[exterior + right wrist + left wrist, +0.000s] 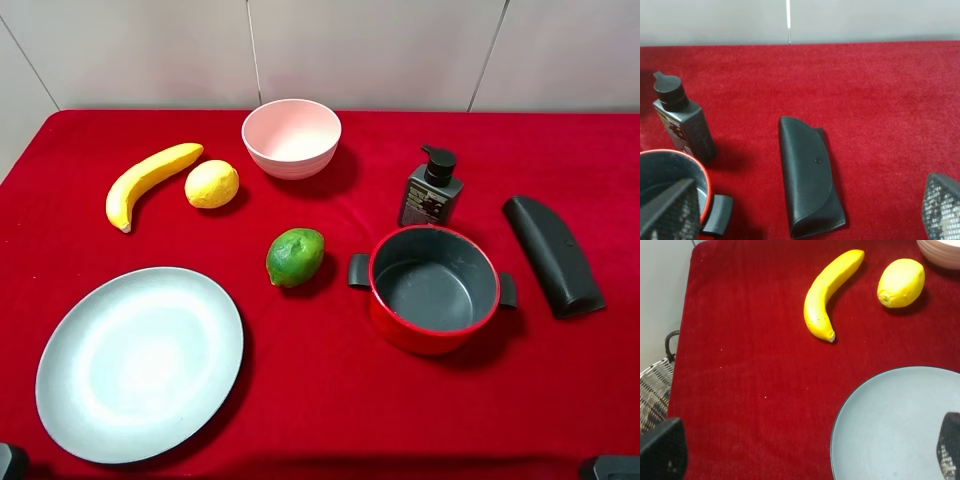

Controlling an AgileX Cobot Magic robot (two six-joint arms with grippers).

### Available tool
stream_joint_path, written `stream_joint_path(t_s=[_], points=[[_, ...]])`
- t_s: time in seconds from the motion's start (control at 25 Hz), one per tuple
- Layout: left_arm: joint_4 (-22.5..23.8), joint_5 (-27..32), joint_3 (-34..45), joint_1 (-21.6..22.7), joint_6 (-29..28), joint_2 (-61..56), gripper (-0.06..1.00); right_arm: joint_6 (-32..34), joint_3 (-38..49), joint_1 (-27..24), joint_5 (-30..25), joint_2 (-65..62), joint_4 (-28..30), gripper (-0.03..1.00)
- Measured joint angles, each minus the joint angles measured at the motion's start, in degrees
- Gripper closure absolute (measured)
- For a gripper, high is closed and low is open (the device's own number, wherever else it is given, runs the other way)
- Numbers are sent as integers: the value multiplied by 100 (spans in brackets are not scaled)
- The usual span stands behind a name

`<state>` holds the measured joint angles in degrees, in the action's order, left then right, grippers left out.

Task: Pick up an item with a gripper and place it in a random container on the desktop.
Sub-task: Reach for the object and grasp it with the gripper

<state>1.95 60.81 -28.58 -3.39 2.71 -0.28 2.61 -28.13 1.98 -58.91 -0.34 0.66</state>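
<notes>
The right gripper (805, 207) hangs at the near right edge of the table, fingers spread wide and holding nothing. The left gripper (805, 455) hangs at the near left corner, likewise spread and empty, partly over the plate (140, 365).

Further in on the right stands the red pot (420, 335). The bottle (430, 190) stands upright just behind the pot's far rim, pump head up, long axis vertical. A black case (553, 255) lies apart on its outer side.

The right arm is nearer. From that gripper the bottle lies ahead and toward the table centre, beyond the pot. The reach probably needs to clear the pot, then carry across to the plate.
</notes>
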Motion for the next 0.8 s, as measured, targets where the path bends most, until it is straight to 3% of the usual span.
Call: stream_joint_path(t_s=[0.8], points=[[0,0,0,0,0,0,-4,0,0,0,0,0,0,27]])
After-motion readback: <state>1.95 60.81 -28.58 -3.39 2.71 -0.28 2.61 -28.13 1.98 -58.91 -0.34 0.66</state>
